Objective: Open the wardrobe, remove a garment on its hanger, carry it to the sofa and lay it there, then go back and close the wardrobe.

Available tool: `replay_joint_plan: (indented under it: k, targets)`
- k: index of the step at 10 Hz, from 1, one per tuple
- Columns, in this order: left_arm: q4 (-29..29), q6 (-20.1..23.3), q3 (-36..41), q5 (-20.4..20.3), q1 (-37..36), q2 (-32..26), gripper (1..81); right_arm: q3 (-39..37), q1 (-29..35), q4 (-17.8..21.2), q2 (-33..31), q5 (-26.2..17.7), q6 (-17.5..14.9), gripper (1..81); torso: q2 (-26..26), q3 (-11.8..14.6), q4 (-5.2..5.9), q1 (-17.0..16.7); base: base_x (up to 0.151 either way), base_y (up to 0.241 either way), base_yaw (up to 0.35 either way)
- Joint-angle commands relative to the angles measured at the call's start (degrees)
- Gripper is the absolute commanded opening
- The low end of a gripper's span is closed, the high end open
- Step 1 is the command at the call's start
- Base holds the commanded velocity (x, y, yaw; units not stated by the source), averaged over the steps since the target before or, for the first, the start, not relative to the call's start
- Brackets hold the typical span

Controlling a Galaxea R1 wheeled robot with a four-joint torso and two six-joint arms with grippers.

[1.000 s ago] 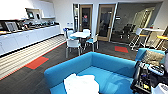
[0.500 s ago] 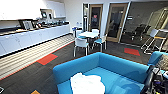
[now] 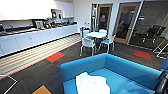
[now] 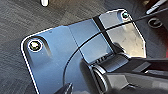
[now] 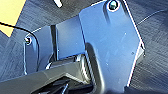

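Note:
The bright-blue sofa (image 3: 130,72) fills the lower right of the head view, its low curved back towards the room. The white garment (image 3: 92,83) lies crumpled on its seat near the left end, with nothing touching it. I cannot make out the hanger in the crumpled fabric. A dark object shows at the head view's lower right edge, beside the sofa's right end. In both wrist views my own dark plate hangs over the grey carpet (image 4: 15,30).
A long white kitchen counter (image 3: 32,37) runs along the left wall. A round white table (image 3: 96,34) with white chairs (image 3: 88,43) stands behind the sofa. Glass doors (image 3: 125,22) line the far right. Red (image 3: 55,57) and yellow (image 3: 42,90) carpet patches mark the floor.
The whole head picture has shifted to the right, so the camera has turned left. The dark object at the right edge shows less. The garment stays on the sofa.

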Motion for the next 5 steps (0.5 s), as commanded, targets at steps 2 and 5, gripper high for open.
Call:
replay_joint_plan:
  k: [2, 5]
  targets:
    - [0.01, 0.30, -0.08, 1.98, -2.05, -0.10, 81.1, 0.14, 2.03, -0.17, 0.17, -2.46, -0.14, 81.1, 0.00, 0.00, 0.00, 0.03, 0.000, 0.000, 0.205]
    - [0.09, 0.30, -0.08, 1.98, -2.05, -0.10, 81.1, 0.06, 2.02, -0.17, 0.08, -2.46, -0.14, 81.1, 0.00, 0.00, 0.00, 0.03, 0.000, 0.000, 0.205]
